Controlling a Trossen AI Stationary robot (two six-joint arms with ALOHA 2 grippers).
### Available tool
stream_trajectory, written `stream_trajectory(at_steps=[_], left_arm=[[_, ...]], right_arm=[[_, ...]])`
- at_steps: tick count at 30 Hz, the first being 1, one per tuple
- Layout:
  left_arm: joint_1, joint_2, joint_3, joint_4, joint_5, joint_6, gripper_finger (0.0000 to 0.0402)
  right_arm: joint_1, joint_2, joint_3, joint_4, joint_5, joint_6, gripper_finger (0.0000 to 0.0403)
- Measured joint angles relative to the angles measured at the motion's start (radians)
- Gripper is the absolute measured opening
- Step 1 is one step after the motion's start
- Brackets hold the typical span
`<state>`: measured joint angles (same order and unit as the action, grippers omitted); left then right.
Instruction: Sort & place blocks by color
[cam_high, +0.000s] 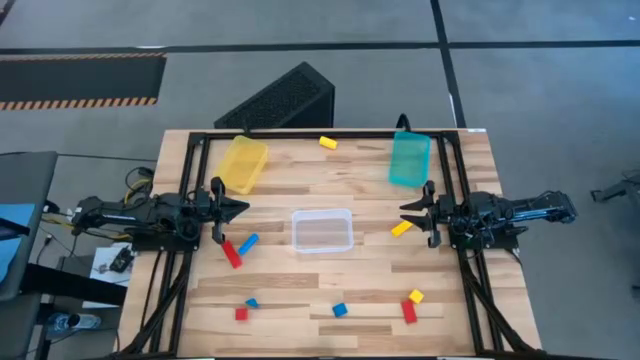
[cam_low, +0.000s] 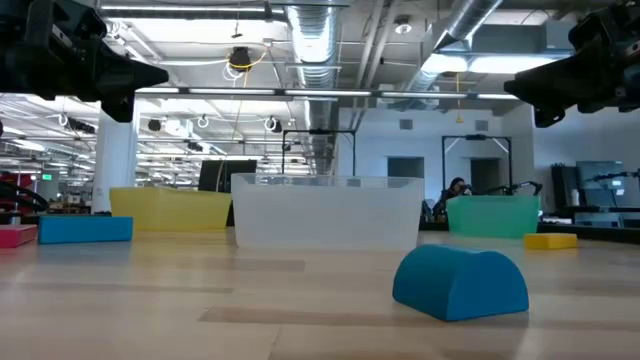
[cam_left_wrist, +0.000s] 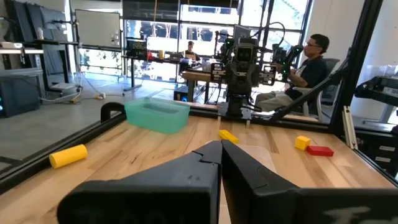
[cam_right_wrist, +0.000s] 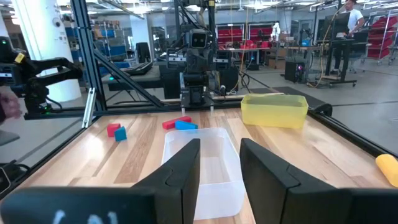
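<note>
On the worktop (cam_high: 300, 300) your left hand (cam_high: 238, 209) waited at nine o'clock, clenched with its fingers pressed together and grasping nothing. Your right hand (cam_high: 408, 212) waited at three o'clock, released, its fingers apart and empty. The blocks lay scattered and none was in a bin. A red bar (cam_high: 231, 253) and a blue bar (cam_high: 248, 243) lay at about eight o'clock, near the left hand. A yellow bar (cam_high: 401, 228) lay just beside the right hand. One yellow block (cam_high: 327, 142) lay at twelve o'clock, between the yellow bin (cam_high: 243, 164) and the teal bin (cam_high: 409, 158). The clear bin (cam_high: 321, 230) stood in the centre. The other small blocks, red, blue and yellow, lay along the six o'clock edge.
</note>
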<state>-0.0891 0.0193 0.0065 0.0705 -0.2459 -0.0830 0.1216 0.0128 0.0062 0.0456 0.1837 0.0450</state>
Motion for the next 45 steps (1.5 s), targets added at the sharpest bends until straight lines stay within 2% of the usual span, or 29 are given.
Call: stream_trajectory(at_steps=[7, 14, 19, 23, 27, 30, 33, 36, 38, 40, 43, 45], left_arm=[[0.000, 0.000, 0.000, 0.011, -0.005, 0.014, 0.0000], [0.000, 0.000, 0.000, 0.061, -0.140, 0.136, 0.0000], [0.000, 0.000, 0.000, 0.050, -0.168, 0.082, 0.0000], [0.000, 0.005, 0.000, 0.007, -0.150, 0.063, 0.0000], [0.000, 0.042, 0.000, 0.011, -0.147, 0.080, 0.0000], [0.000, 0.091, 0.000, 0.014, -0.196, 0.064, 0.0002], [0.005, 0.169, 0.000, 0.044, -0.258, 0.023, 0.0022], [0.036, 0.290, 0.000, 0.146, -0.269, -0.009, 0.0061], [0.073, 0.392, 0.003, 0.272, -0.274, -0.003, 0.0091], [0.128, 0.515, 0.031, 0.323, -0.269, 0.036, 0.0118], [0.251, 0.719, 0.148, 0.346, -0.197, 0.078, 0.0145], [0.345, 0.865, 0.241, 0.345, -0.090, 0.105, 0.0152]], right_arm=[[-0.007, 0.000, 0.000, 0.007, 0.024, 0.000, 0.0135], [-0.007, 0.000, 0.000, 0.035, 0.028, 0.036, 0.0138], [-0.007, 0.000, 0.000, 0.182, 0.028, 0.137, 0.0138], [-0.007, 0.000, 0.000, 0.270, 0.028, 0.124, 0.0139], [-0.006, 0.000, 0.005, 0.298, 0.028, 0.143, 0.0138], [-0.006, 0.000, 0.014, 0.296, 0.028, 0.201, 0.0137], [-0.006, 0.000, 0.015, 0.217, 0.028, 0.310, 0.0136], [-0.006, 0.005, 0.015, 0.093, 0.031, 0.375, 0.0136], [-0.006, 0.021, 0.015, 0.041, 0.071, 0.404, 0.0136], [-0.007, 0.037, 0.015, 0.055, 0.121, 0.406, 0.0136], [-0.011, 0.063, 0.017, 0.089, 0.176, 0.377, 0.0136], [-0.018, 0.077, 0.017, 0.103, 0.183, 0.369, 0.0136]])
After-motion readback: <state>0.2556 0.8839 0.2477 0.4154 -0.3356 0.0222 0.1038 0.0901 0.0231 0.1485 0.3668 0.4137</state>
